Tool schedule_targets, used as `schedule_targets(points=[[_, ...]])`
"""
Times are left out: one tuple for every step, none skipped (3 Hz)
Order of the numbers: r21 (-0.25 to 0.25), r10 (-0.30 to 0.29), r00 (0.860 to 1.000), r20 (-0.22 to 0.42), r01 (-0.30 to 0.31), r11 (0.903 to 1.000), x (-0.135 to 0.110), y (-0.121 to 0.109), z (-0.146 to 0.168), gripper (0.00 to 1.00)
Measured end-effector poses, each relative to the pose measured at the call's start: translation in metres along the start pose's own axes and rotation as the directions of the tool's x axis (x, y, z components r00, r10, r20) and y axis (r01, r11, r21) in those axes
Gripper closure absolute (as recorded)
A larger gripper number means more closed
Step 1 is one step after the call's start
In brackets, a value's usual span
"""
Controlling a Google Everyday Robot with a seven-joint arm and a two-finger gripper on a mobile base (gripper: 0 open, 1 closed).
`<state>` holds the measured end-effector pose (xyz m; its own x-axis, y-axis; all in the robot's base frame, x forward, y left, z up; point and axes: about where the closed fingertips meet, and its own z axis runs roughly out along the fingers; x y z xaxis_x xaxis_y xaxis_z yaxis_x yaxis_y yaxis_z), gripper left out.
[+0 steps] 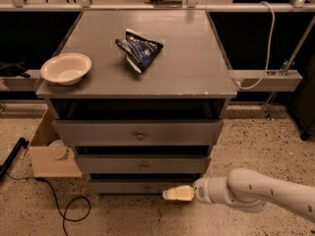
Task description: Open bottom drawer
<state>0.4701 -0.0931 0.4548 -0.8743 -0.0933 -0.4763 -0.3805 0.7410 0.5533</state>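
Observation:
The grey cabinet has three drawer fronts stacked under its top. The bottom drawer is the lowest and narrowest front, with a small round knob at its centre. My gripper reaches in from the right on a white arm. Its cream tip sits just right of and slightly below the knob, close in front of the drawer front. The drawer front looks about flush with the one above it.
A cream bowl and a blue snack bag lie on the cabinet top. An open cardboard box stands on the floor at the left, with a black cable beside it. A white cable hangs at the right.

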Motion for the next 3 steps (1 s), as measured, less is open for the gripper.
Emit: schedule_targets(points=[[-0.036,-0.030,1.000,0.006,0.030,0.9989,0.001,0.004,0.010,0.00],[-0.054,-0.069,0.998,0.015,0.070,0.9961,0.020,-0.006,0.028,0.00],[-0.022,-0.121,0.992,0.046,0.122,0.9922,0.039,-0.019,0.041,0.00]])
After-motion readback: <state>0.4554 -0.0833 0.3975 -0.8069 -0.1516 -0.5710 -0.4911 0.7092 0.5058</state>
